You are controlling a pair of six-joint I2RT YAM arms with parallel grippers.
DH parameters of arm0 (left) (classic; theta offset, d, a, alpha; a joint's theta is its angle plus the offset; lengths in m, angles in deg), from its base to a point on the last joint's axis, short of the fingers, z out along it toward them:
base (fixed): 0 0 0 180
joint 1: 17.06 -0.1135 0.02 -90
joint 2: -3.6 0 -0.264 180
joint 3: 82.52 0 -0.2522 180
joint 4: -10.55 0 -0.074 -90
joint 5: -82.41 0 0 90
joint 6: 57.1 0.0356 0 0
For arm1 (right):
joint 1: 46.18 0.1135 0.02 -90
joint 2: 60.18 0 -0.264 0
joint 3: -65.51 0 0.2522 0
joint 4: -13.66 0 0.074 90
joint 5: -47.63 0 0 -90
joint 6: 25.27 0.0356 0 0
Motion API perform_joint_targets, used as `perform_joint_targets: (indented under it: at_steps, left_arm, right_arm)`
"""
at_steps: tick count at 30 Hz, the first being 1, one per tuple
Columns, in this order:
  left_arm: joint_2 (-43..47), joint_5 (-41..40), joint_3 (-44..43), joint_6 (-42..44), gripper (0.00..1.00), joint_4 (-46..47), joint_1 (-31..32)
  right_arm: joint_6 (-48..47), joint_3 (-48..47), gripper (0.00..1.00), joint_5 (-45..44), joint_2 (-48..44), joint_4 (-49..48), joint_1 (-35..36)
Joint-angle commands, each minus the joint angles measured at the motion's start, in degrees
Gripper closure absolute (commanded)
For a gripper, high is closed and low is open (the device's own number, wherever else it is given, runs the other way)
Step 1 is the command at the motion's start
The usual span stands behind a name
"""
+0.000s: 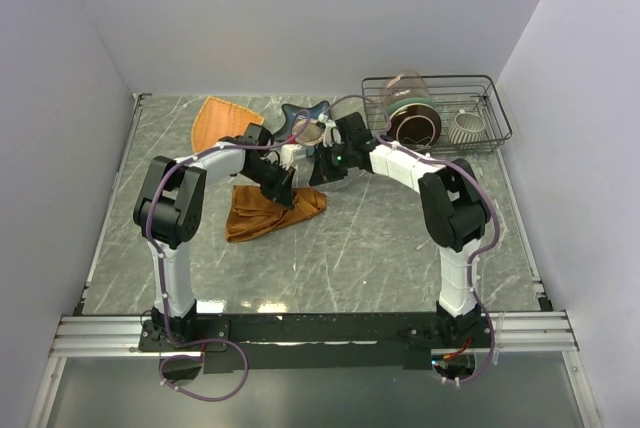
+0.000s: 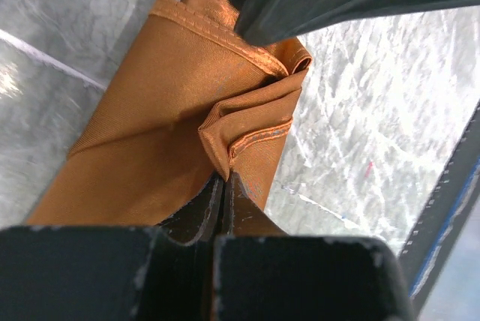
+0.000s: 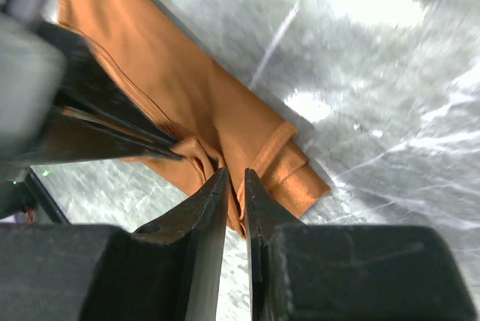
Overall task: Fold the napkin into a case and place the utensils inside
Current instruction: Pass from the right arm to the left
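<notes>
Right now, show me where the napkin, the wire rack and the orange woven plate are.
napkin [image 1: 250, 220], top external view, on its flat lower-left part.
wire rack [image 1: 492, 110], top external view, on bare wire at its right end.
orange woven plate [image 1: 220, 120], top external view, on its centre.

**Both arms bent inward, grippers side by side**

The left arm rises from the near edge of the surface, elbow high, forearm sloping inward. The right arm mirrors it. The left gripper and right gripper sit just beside each other, tips down, toward the far edge. Each pair of fingers is pinched narrowly on a fold of the napkin.
</notes>
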Motion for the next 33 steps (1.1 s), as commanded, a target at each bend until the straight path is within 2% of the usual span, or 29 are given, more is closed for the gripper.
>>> perform_joint_targets:
  at_steps: [1, 13, 27, 33]
  left_arm:
    - [-0.4, 3.5, 0.6, -3.9, 0.99, 0.3, -0.7]
    - [-4.3, 7.8, 1.2, -9.8, 0.99, -0.5, -3.6]
    - [-6.2, 9.7, 1.5, -13.3, 0.99, 0.7, -4.9]
    - [-6.6, 9.8, 1.1, -13.4, 0.99, 0.8, -5.2]
  right_arm:
    - [-2.7, -0.4, 0.78, -2.9, -3.5, -2.5, 1.1]
    - [-8.3, 3.5, 0.78, -7.8, -7.1, -5.9, 6.4]
    - [-15.0, 0.7, 0.72, -18.3, -2.4, -3.2, 11.5]
    - [-16.6, 0.1, 0.7, -20.1, -0.3, -2.0, 12.4]
